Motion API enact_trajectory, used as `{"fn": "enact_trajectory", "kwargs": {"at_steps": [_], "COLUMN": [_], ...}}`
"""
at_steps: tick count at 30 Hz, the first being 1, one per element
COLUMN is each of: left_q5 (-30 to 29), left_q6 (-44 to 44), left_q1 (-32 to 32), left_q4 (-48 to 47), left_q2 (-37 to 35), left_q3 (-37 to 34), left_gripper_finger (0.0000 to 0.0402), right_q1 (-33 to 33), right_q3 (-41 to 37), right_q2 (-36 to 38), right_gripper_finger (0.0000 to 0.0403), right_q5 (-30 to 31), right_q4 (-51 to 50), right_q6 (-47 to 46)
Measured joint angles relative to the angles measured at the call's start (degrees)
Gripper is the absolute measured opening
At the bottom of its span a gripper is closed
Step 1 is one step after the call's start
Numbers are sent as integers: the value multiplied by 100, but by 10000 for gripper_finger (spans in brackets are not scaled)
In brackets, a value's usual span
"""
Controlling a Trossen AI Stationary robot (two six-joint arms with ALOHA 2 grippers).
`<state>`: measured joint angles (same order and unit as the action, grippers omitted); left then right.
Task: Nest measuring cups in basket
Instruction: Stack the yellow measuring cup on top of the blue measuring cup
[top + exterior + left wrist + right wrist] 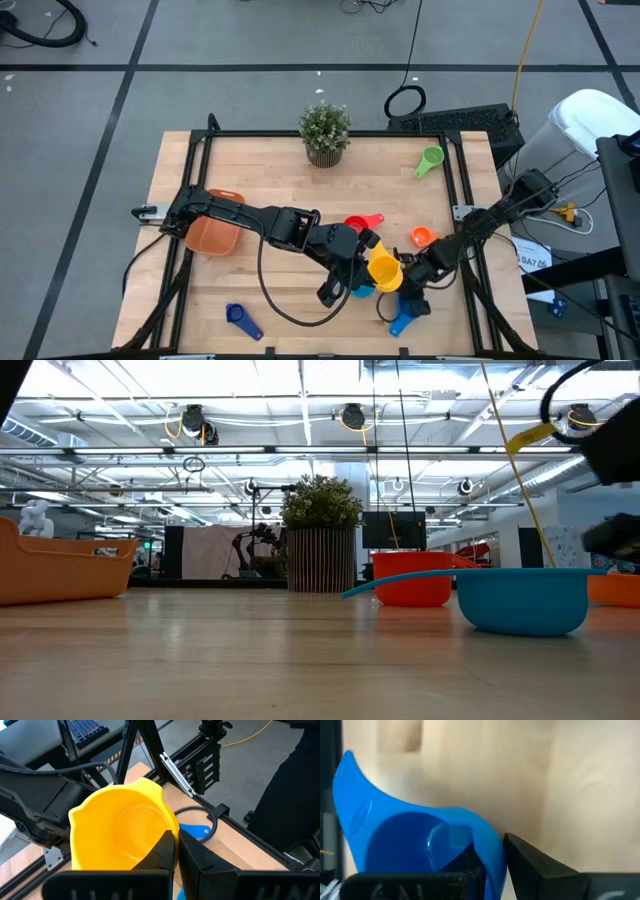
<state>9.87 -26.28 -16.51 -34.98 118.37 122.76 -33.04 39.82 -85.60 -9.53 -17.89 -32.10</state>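
Observation:
My left gripper [368,262] reaches to the table's middle right and is shut on the yellow measuring cup [385,270]. Just nearer, my right gripper [412,302] is shut on the blue cup [403,321]. The light blue cup [522,600] sits on its base on the table, below the yellow one. On the wood also stand the red cup [362,222], the small orange cup [422,237], the green cup [430,160] and, near the front edge, the dark blue cup [243,320]. The orange basket [212,232] lies at the left. My left gripper pinches the yellow cup's side wall [169,826], one finger [165,851] inside the bowl and one outside. The cup is lifted clear, opening up, above the light blue cup. My right gripper pinches the blue cup's bowl wall [490,845], one finger inside and one finger [535,866] outside; the handle [346,775] points away from the fingers. Whether the cup rests on the table I cannot tell.
A potted plant [325,133] stands at the far edge's middle. A black cable [290,310] from the left arm loops over the near table. The left arm lies over the basket's far side. Bare wood shows at the far left and near left.

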Motion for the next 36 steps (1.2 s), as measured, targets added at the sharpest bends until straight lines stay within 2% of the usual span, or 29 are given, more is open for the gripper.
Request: {"fn": "enact_trajectory", "kwargs": {"at_steps": [6, 13, 19, 28, 36], "left_q5": [-2, -46, -94, -209, -303], "left_q6": [44, 107, 107, 148, 296], "left_q1": [15, 26, 26, 37, 63], "left_q4": [-92, -236, -245, -277, -522], "left_q2": [0, 0, -2, -4, -4], "left_q3": [0, 0, 0, 4, 4], "left_gripper_finger": [7, 7, 7, 7, 7], "right_q1": [376, 759, 899, 988, 973], "right_q3": [-13, -5, -3, 1, 12], "right_q2": [201, 628, 976, 2221, 3329], "right_gripper_finger": [75, 142, 185, 186, 185], "right_q5": [474, 758, 694, 1122, 1136], "right_q4": [-20, 6, -181, -1123, -1521], "right_q6": [651, 1087, 1204, 1233, 1263]}}
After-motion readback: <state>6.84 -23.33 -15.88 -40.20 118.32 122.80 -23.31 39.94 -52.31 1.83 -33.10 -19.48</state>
